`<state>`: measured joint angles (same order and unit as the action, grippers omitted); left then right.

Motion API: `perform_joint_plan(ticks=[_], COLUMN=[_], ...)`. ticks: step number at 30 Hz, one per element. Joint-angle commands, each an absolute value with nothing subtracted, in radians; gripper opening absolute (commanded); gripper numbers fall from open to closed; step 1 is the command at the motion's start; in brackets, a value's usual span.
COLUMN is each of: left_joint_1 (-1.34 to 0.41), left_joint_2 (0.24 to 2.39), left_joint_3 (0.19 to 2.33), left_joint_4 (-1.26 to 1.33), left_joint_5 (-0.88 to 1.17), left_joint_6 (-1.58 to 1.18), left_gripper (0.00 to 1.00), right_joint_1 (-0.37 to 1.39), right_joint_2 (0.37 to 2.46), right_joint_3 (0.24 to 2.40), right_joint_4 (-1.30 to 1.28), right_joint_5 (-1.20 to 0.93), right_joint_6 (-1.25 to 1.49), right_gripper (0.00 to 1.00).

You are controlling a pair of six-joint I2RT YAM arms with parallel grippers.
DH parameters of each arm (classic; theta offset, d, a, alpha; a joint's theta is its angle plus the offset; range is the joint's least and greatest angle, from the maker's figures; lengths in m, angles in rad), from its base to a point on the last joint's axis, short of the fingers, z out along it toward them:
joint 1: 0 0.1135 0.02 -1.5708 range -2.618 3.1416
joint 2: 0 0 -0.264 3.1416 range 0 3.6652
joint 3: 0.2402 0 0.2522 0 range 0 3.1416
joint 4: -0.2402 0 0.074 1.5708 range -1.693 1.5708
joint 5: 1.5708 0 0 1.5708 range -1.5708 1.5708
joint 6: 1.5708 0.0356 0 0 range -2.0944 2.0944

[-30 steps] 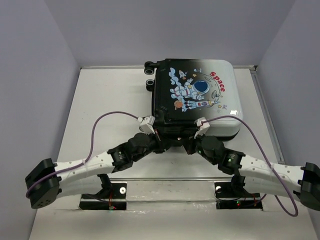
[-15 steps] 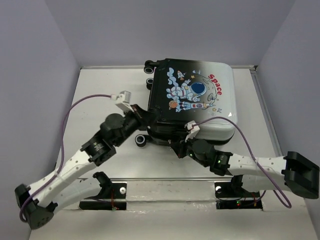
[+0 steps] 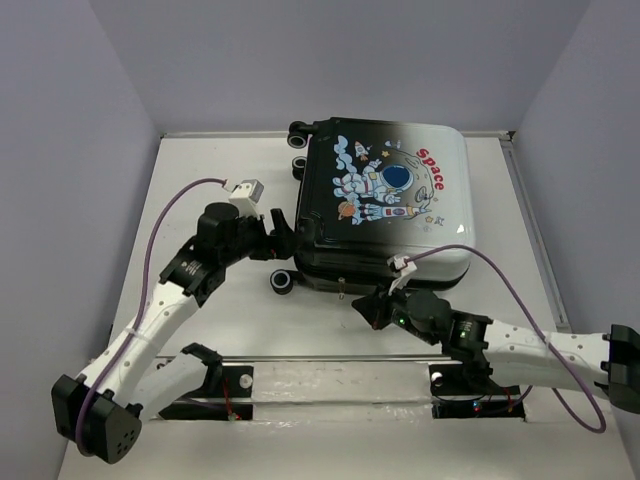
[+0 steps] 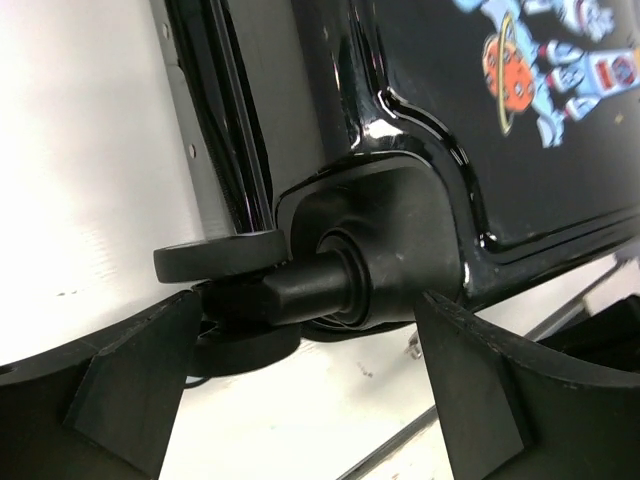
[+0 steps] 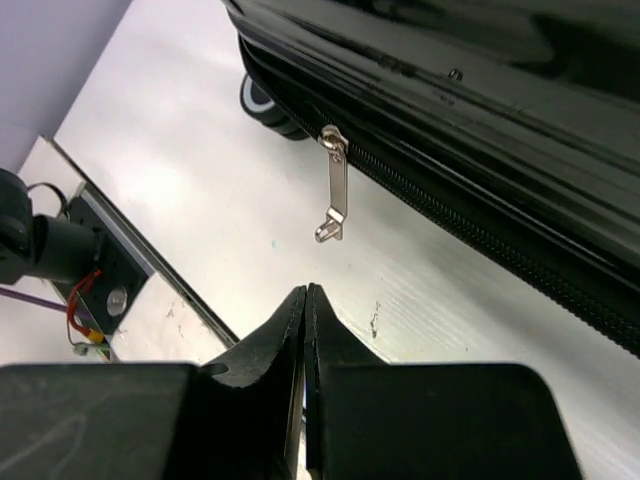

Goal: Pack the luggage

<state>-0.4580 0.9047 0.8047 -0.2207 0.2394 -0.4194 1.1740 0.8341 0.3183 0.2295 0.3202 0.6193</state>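
Observation:
The luggage (image 3: 385, 205) lies flat and closed on the table, astronaut and red "Space" print facing up. My left gripper (image 3: 283, 240) stands open at its left near corner. In the left wrist view the fingers (image 4: 135, 375) spread wide on either side of a black wheel (image 4: 222, 258) and its housing, touching neither. My right gripper (image 3: 364, 306) is shut and empty, just off the luggage's near side. In the right wrist view its closed tips (image 5: 306, 292) sit a little below the hanging metal zipper pull (image 5: 334, 190), apart from it.
A second pair of wheels (image 3: 299, 135) sticks out at the luggage's far left corner. A metal rail (image 3: 330, 362) with the arm mounts runs along the near edge. Grey walls close in the table on the left, back and right.
My left gripper has opened wide and swung out to the luggage's left corner by the wheel. The right gripper, still shut, has drawn back from the near side. The luggage turned slightly.

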Motion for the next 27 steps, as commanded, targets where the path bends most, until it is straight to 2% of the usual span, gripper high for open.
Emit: perform_joint_plan(ticks=[1,4,5,6,9,12,15,17,18,19,21,22,23,27], left_joint_1=[-0.453,-0.453,-0.453,-0.453,-0.453,-0.453,-0.453,-0.453,-0.453,-0.453,-0.453,-0.453,-0.453,-0.453], left_joint_2=[0.965,0.997,1.002,1.018,1.029,1.038,1.043,1.046,1.049,1.052,1.068,1.072,1.074,1.085], left_joint_3=[0.877,0.870,0.868,0.867,0.832,0.807,0.782,0.769,0.762,0.762,0.764,0.764,0.764,0.762], left_joint_4=[-0.187,-0.166,-0.163,-0.166,-0.141,-0.114,-0.098,-0.078,-0.075,-0.072,-0.074,-0.074,-0.072,-0.055], left_joint_5=[0.373,0.428,0.443,0.471,0.527,0.540,0.529,0.543,0.549,0.554,0.555,0.560,0.563,0.586], left_joint_6=[-0.325,-0.281,-0.272,-0.262,-0.252,-0.261,-0.267,-0.276,-0.278,-0.278,-0.275,-0.270,-0.268,-0.268], left_gripper=[0.99,0.99,0.99,0.98,0.95,0.92,0.91,0.89,0.88,0.88,0.86,0.86,0.84,0.73], right_joint_1=[1.183,1.183,1.183,1.183,1.183,1.183,1.183,1.183,1.152,1.114,0.992,0.839,0.765,0.458], right_joint_2=[0.897,0.968,0.969,0.947,0.863,0.828,0.853,0.887,0.902,0.916,0.953,0.959,0.959,0.963], right_joint_3=[0.344,0.373,0.374,0.377,0.469,0.592,0.777,0.900,0.937,0.968,1.038,1.054,1.063,1.089], right_joint_4=[0.250,0.258,0.255,0.244,0.065,-0.052,-0.173,-0.270,-0.337,-0.365,-0.399,-0.408,-0.411,-0.425], right_joint_5=[0.242,0.248,0.256,0.265,0.290,0.241,0.244,0.436,0.616,0.679,0.718,0.678,0.654,0.643], right_joint_6=[0.632,0.647,0.655,0.661,0.667,0.606,0.523,0.477,0.466,0.457,0.425,0.416,0.401,0.351], right_gripper=[0.07,0.07,0.12,0.32,0.67,0.80,0.86,0.95,0.98,0.99,1.00,1.00,1.00,1.00])
